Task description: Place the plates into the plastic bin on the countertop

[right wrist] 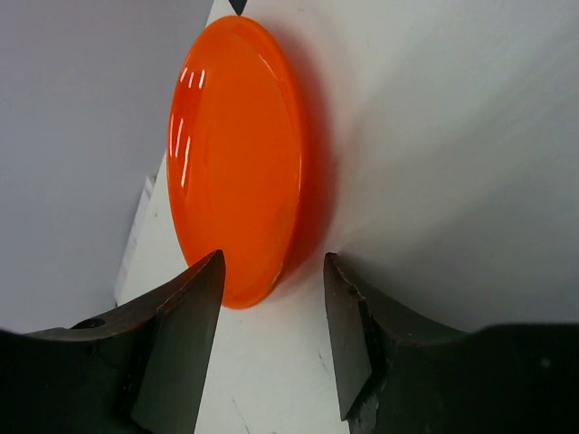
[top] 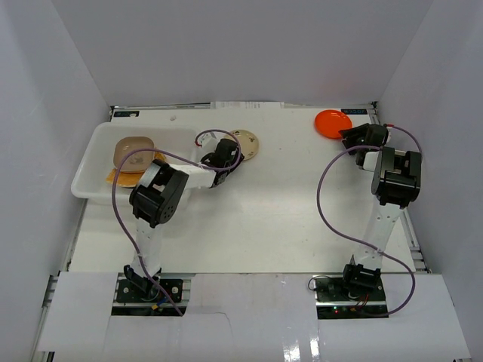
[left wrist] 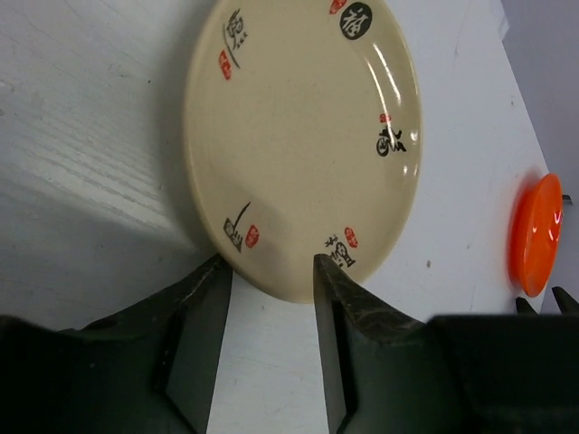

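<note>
Plain white panel walls [top: 226, 45] on left, back, right. Below them, flat white rectangular tabletop [top: 287, 219]. Light even, shadows faint.

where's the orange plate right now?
Top view: the orange plate lies at the far right of the countertop, near its back edge, just ahead of the right gripper's open fingers.

Orange plate [right wrist: 235, 154] glossy, smooth; cream plate [left wrist: 308, 136] patterned, glazed; countertop [top: 287, 211] matt white.
</note>
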{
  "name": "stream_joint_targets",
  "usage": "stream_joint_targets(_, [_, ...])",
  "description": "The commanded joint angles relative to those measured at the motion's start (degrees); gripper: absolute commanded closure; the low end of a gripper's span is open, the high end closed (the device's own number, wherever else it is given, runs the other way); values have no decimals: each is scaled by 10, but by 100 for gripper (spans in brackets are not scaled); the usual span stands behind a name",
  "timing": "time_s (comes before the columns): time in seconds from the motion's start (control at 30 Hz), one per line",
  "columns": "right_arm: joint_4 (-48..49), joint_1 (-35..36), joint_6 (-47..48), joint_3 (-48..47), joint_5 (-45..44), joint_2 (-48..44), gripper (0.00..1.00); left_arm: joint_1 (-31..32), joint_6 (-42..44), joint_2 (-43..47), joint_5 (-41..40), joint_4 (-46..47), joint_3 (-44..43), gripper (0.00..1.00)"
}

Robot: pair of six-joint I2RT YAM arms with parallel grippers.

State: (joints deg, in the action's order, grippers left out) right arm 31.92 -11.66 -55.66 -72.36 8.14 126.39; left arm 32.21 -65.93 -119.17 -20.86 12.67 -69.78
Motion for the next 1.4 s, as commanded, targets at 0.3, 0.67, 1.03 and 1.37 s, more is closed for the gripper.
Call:
stream_joint_targets(0.3, [-39,6,-60,-91,-7,86,69,-16,56,-27,-9,-46,-37,97])
stream_joint_targets(0.67, [59,9,-70,18,1,4,92,-7,112,32,37,-12,-19,100])
stream_joint_targets(1.03, [151,44,-30,210,26,-235,92,-6,176,241,98,3,58,100])
stream_joint_targets(1.37, [118,215,31,267,14,-378,92,-304,171,578,191,-152,244,100])
